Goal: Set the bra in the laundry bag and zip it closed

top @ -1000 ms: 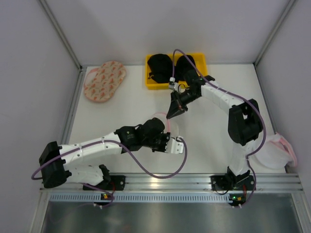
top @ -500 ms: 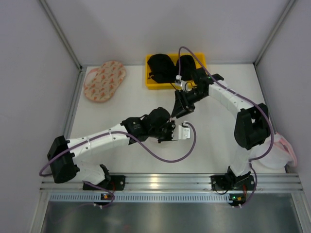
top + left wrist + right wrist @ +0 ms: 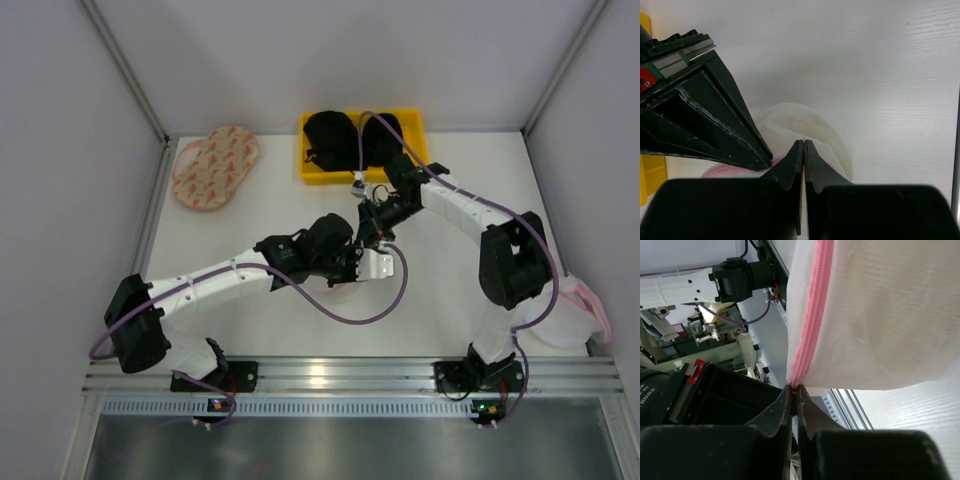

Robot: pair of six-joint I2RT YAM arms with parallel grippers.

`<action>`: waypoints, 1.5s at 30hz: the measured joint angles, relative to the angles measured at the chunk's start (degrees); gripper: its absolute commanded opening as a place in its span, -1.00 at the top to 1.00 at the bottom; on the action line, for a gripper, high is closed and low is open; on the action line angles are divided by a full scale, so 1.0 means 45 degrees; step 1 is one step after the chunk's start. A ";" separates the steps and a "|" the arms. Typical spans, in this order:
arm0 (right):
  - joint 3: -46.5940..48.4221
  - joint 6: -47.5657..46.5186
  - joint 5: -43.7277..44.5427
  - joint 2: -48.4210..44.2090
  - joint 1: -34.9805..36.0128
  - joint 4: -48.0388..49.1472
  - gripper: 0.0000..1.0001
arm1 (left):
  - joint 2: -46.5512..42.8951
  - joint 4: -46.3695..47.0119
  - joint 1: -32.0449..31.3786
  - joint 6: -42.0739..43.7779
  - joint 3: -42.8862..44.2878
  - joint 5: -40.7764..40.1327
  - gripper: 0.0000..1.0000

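At the surface's [image 3: 255,215] middle, my right fingers [image 3: 777,412] pinch the pink zip [image 3: 810,315] of the round white mesh laundry bag [image 3: 890,340]; my left fingers [image 3: 790,165], pressed together, nip its rim. The pale beige fabric bra [image 3: 875,280] shows faintly inside.

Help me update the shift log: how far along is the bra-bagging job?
Done: a pale beige tint shows through the laundry bag, so the bra looks to be inside. In hand: the right claw is shut at the end of the pink zip, the left claw shut on the bag's edge. Left: the visible zip stretch looks closed; whether it runs closed all round cannot be told.
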 measured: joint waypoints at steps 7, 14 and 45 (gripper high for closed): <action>0.0733 0.0146 -0.0039 0.0913 -0.0107 -0.0034 1.00 | -0.0398 0.0262 0.0058 0.0238 -0.0593 0.0364 1.00; 0.1666 0.0578 0.0010 0.1676 -0.0267 0.0345 1.00 | -0.1107 0.0068 0.0058 -0.0010 -0.1258 0.1044 1.00; 0.0194 -0.0937 -0.0199 0.0427 -0.0340 -0.0510 -0.18 | 0.0525 -0.0121 0.1137 -0.2205 0.0389 0.0758 1.00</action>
